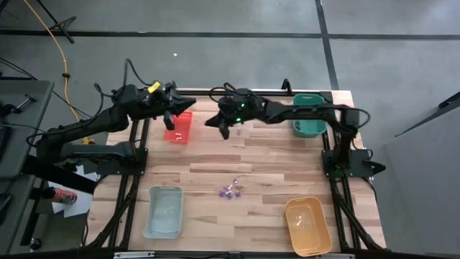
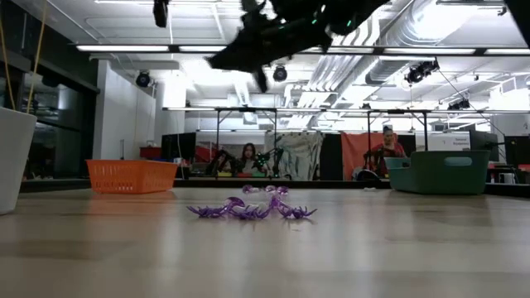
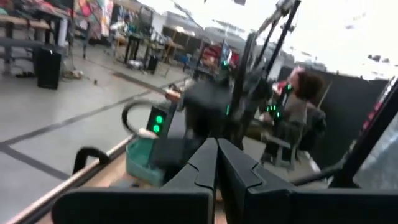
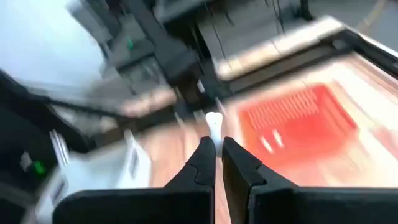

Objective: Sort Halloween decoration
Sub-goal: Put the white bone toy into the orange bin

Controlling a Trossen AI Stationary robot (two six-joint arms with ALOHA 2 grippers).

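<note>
I am carrying a small whitish piece (image 4: 212, 124) pinched at the tips of my right gripper (image 4: 214, 149), fingers closed on it. To do this well I am keeping the grip firm and levelling out over the right tray before letting go, since so small a piece could easily slip. Just beyond my fingers the red tray (image 4: 298, 121) is lying on the table (image 1: 273, 162). My left gripper (image 3: 216, 163) is waiting shut and empty above that tray. The purple decorations (image 1: 231, 191) are lying close together, mid-table.
</note>
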